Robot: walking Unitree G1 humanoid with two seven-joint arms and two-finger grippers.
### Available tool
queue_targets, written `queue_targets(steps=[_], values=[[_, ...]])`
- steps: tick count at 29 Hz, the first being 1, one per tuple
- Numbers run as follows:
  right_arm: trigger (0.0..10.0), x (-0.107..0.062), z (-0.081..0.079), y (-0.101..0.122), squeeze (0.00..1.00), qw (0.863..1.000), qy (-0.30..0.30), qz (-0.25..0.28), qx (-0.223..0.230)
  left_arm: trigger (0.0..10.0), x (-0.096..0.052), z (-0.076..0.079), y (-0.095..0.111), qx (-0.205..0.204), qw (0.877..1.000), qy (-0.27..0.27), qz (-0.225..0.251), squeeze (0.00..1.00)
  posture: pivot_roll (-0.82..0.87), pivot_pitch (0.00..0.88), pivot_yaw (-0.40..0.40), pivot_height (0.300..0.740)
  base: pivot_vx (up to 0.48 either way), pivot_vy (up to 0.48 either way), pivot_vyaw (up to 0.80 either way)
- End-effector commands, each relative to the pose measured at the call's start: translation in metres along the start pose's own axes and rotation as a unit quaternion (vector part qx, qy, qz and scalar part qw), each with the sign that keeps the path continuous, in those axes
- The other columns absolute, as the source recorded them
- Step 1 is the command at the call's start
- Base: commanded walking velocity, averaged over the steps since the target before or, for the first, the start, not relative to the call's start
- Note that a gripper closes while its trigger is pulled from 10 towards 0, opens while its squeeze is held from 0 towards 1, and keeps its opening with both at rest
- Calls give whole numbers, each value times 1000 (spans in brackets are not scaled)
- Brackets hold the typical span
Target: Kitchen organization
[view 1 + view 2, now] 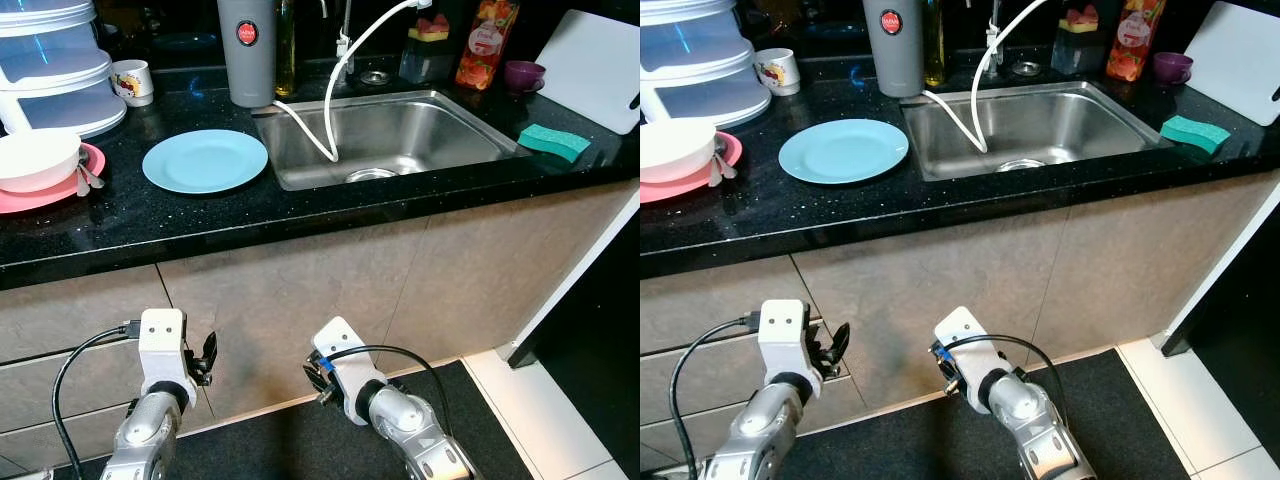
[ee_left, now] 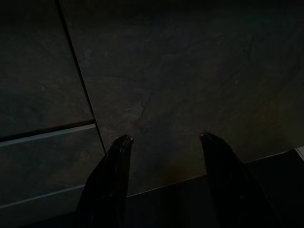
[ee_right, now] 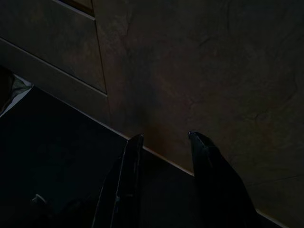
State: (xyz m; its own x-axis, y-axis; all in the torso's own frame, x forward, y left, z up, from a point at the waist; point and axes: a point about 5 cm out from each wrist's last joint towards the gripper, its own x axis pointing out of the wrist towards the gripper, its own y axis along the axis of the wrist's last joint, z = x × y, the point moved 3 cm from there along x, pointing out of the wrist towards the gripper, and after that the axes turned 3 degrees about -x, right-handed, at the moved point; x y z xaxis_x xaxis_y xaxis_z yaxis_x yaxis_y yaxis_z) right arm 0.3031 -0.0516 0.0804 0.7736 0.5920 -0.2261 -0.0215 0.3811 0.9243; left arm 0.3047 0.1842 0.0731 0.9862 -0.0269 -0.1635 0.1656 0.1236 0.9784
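Blue plate point(image 1: 205, 160) lies on countertop point(image 1: 330, 210) beside sink point(image 1: 385, 135).

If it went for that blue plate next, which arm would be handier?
Probably the left. The blue plate lies on the counter left of the sink, more above the left pincer. The right pincer hangs below the sink. Both are open, low by the cabinet.

Domestic kitchen. Evidence: speckled black stone countertop point(image 1: 300, 215) fitted with a stainless steel sink basin point(image 1: 440, 135) and a white flexible tap hose point(image 1: 335, 95). Round light-blue plate point(image 1: 205, 160), white bowl on a pink plate point(image 1: 40, 160), green sponge point(image 1: 553, 141) and white cutting board point(image 1: 595, 65) present. Beige stone-look cabinet fronts point(image 1: 330, 300) below.
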Motion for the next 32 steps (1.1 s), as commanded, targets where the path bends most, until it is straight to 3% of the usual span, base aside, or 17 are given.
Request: queue_targets(steps=[1, 23, 31, 32], values=[[10000, 0, -1, -2, 0, 1000, 1, -3, -5, 10000, -1, -2, -6, -11, 1000, 7, -10, 0, -96, 91, 29, 740, 0, 0, 0], [10000, 2, -1, -1, 0, 1000, 4, -2, -9, 10000, 3, -2, -3, -26, 1000, 5, -11, 0, -104, 94, 47, 740, 0, 0, 0], [10000, 4, -1, 1, 0, 1000, 2, 4, -18, 10000, 5, -4, -3, -20, 1000, 2, -13, 0, -106, 90, 56, 740, 0, 0, 0], [10000, 4, -1, 1, 0, 999, -1, 6, -35, 10000, 5, -4, -3, -21, 1000, 3, -13, 0, -99, 86, 55, 740, 0, 0, 0]])
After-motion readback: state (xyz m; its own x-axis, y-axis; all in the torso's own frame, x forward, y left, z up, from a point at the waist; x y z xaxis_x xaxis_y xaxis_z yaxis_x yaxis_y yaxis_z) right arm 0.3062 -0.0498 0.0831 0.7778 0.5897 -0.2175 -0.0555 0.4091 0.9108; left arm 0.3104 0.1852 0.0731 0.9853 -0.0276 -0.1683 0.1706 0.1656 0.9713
